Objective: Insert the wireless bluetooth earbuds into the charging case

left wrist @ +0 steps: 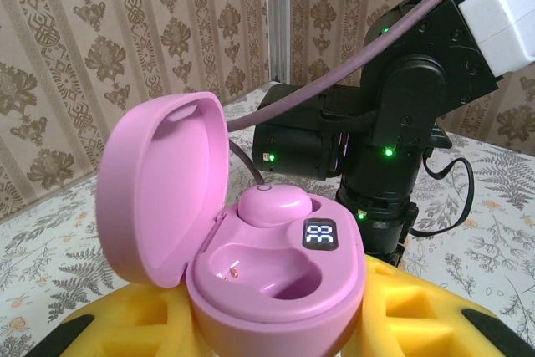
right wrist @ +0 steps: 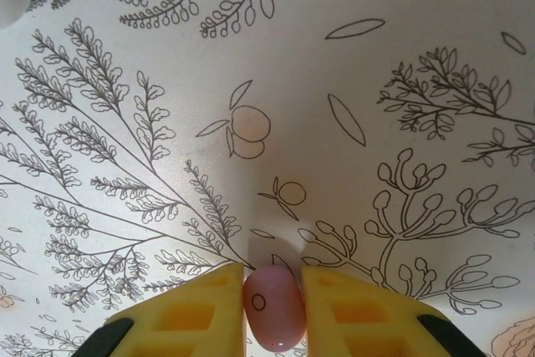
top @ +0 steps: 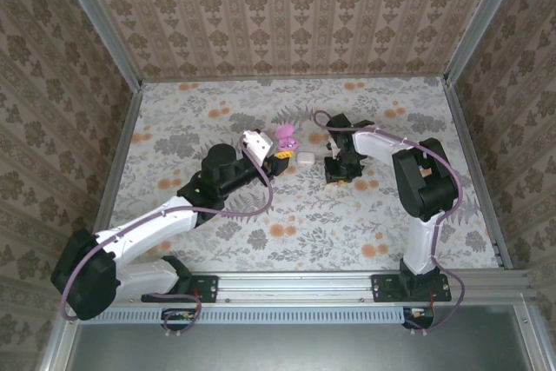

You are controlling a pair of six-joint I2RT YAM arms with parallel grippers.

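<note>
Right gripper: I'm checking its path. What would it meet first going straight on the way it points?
Probably the floral table cover, bare ahead of the right gripper shut on the pink earbud; depth unclear.

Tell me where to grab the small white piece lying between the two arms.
Grip the white piece across its two opposite edges, coming straight down from above: it looks low, rounded and flat on the table, so probably only its sides offer purchase. Finer detail is too small to tell.

smooth pink plastic charging case (left wrist: 276, 290), glossy pink earbud (right wrist: 272, 311), matt yellow finger pads (right wrist: 194, 317)
</note>
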